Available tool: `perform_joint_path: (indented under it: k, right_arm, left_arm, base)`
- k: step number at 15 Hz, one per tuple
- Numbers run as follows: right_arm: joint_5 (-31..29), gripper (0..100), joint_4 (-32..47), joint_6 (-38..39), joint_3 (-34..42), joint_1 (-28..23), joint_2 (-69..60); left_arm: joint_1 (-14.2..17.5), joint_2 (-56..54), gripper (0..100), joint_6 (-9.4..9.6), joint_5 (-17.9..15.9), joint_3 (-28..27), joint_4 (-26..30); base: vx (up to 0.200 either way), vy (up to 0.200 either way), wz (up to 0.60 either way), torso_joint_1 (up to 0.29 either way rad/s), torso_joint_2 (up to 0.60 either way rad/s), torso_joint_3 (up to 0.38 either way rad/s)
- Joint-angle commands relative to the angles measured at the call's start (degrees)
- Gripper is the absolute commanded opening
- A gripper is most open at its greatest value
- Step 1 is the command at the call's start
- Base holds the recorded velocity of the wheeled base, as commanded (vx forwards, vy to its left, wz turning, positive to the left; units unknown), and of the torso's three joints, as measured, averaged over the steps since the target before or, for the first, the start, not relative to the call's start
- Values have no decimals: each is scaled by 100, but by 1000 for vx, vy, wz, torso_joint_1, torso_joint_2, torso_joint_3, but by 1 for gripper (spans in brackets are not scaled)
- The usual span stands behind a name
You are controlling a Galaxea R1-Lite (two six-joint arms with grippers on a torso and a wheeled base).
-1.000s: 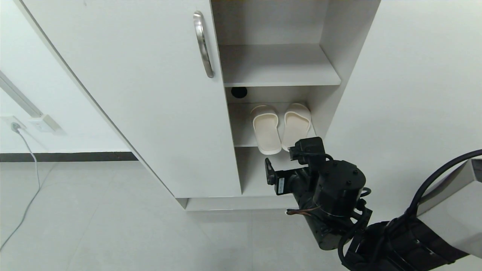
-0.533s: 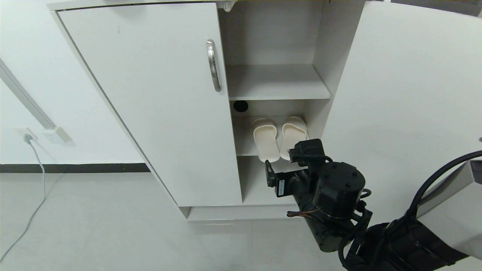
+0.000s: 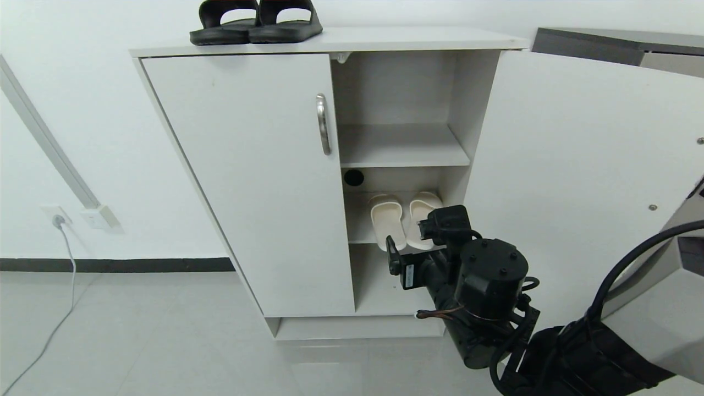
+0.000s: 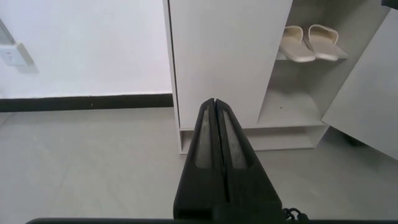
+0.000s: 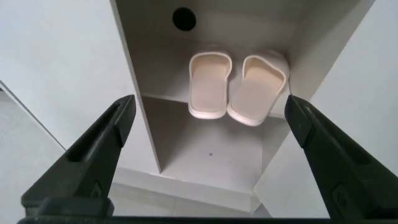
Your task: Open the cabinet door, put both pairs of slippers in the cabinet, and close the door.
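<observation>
White slippers (image 3: 404, 219) sit on a shelf (image 3: 358, 228) in the open cabinet (image 3: 247, 181); black slippers (image 3: 256, 22) lie on top. The right claw (image 5: 210, 106) is spread wide, the left claw (image 4: 214, 107) pressed together.

Head camera pulls back and tilts up, so the whole view shifts down. Cabinet (image 3: 247, 181) now looks smaller and lower in frame. Its top comes into view at the upper edge, with black slippers (image 3: 280, 30) on it. White slippers (image 3: 388, 220) slide from upper centre to mid-frame; the things themselves don't move.
</observation>
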Motion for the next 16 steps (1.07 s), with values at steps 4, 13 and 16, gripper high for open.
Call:
perform_joint_path:
  k: [4, 13, 16]
  right_arm:
    - [-2, 100, -13, -4, 9, 0, 119]
    - [-2, 100, -13, -12, 141, 0, 110]
    - [6, 100, -22, -12, 150, 0, 110]
  left_arm:
    - [0, 9, 0, 0, 2, 0, -4]
    - [0, 9, 0, 0, 2, 0, -4]
    - [0, 9, 0, 0, 2, 0, -4]
  base:
    - [0, 0, 0, 2, 1, 193]
    - [0, 89, 0, 1, 1, 13]
    - [0, 200, 0, 12, 2, 2]
